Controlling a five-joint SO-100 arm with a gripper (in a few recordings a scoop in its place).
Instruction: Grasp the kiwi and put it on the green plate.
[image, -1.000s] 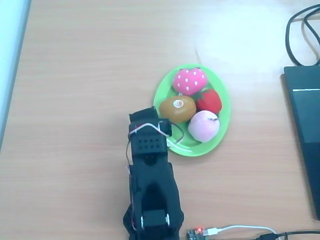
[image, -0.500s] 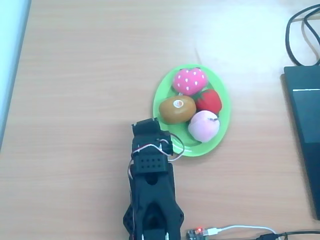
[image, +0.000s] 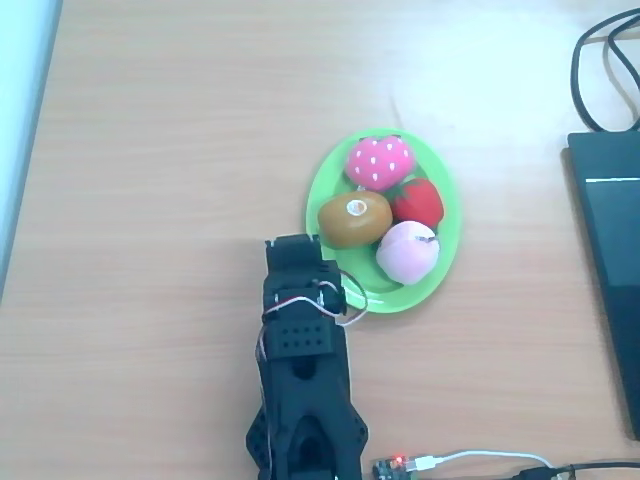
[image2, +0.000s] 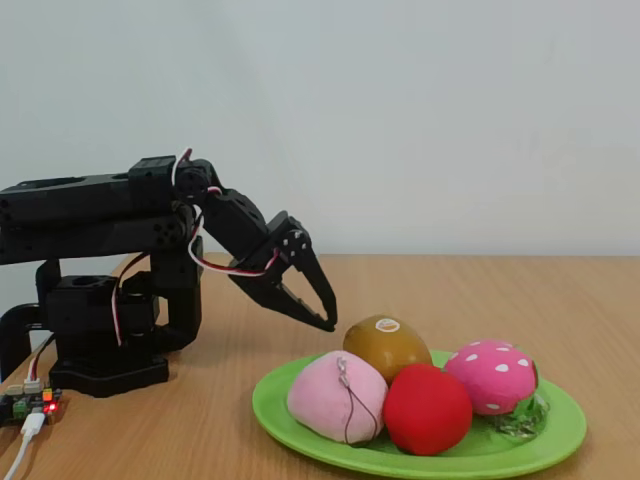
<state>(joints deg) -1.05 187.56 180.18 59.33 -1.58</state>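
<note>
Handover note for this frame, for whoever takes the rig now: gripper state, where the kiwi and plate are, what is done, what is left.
Gripper: holds nothing, fingers close together, hanging above the table beside the green plate; whether fully shut is unclear.
Kiwi: lies on the green plate, touching the strawberry toy, the red fruit toy and the peach toy.
Done: kiwi is on the plate, free of the gripper.
Left: nothing for the kiwi; park the arm.

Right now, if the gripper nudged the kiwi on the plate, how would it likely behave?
The kiwi looks like a hard plastic toy, so probably light and firm. Its rounded shape may roll, though the peach and red fruit crowding it on the green plate would likely stop it.
</note>
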